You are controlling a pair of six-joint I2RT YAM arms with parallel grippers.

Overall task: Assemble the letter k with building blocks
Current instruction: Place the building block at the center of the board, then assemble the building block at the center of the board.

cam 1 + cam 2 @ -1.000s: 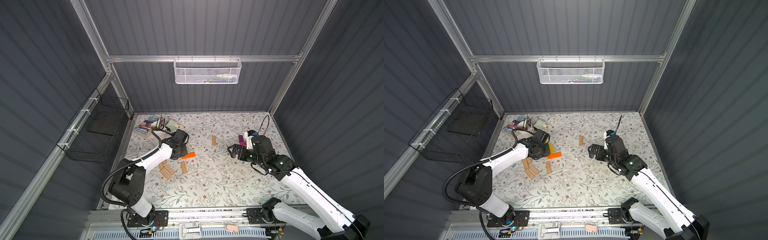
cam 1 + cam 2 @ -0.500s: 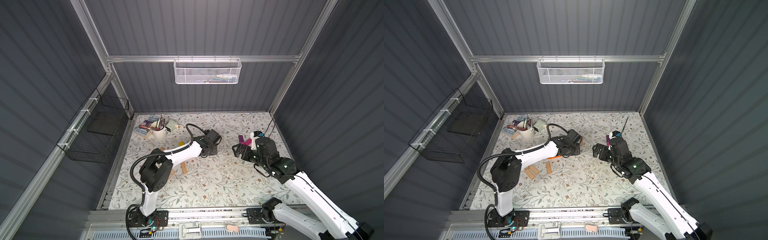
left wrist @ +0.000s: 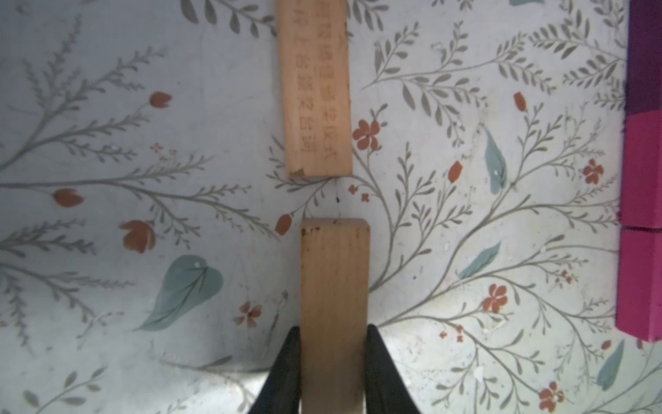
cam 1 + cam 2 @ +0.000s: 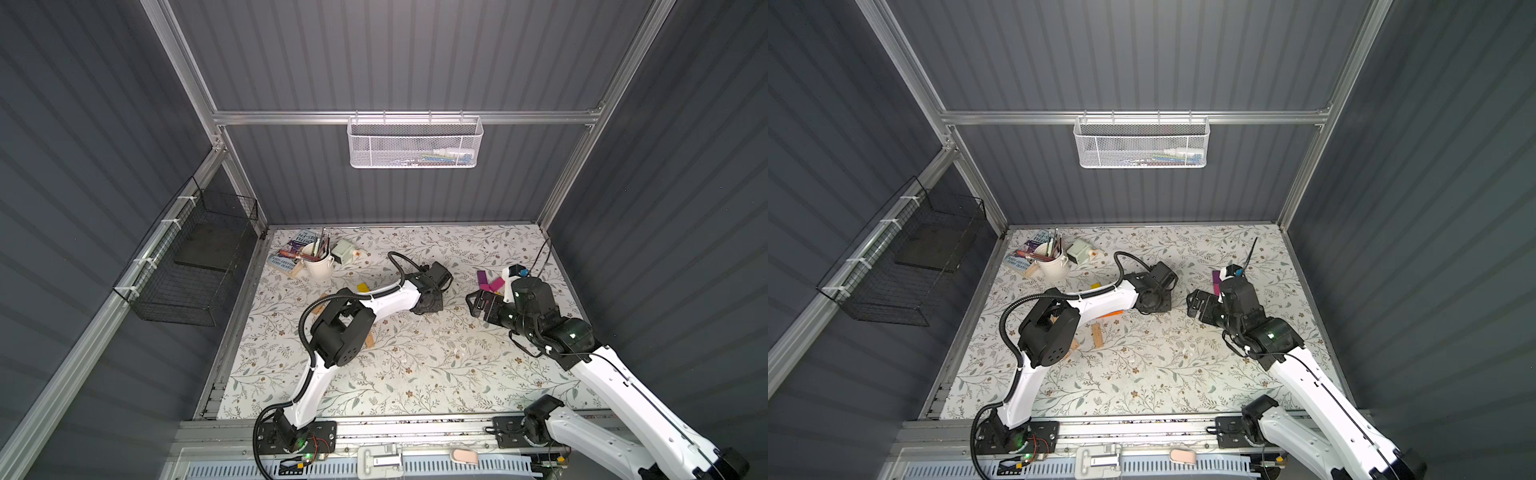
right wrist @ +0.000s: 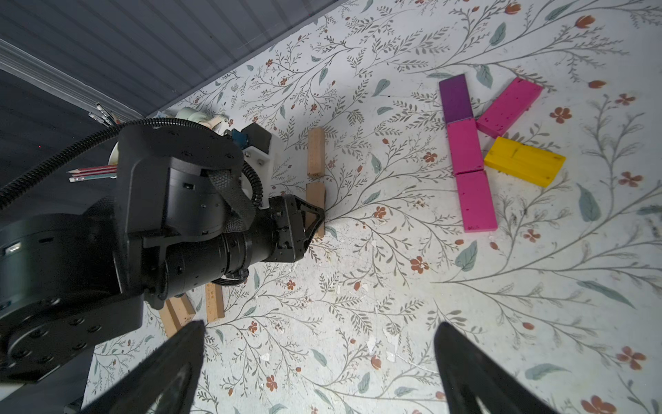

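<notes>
Floral tabletop (image 3: 107, 107) underlies a plain tan block (image 3: 335, 272) clamped by left gripper (image 3: 332, 328).

Left arm (image 4: 390, 297): swung off the desk's (image 4: 415, 365) left side, by the white cup (image 4: 319, 266), out to mid-desk. Left gripper (image 3: 332, 331) now low there. The held tan block (image 3: 335, 283) points end-on at the lying tan block (image 3: 317, 89), just short of touching. Cup now in plain view. Orange block (image 4: 1116, 312) now mostly under the forearm.
</notes>
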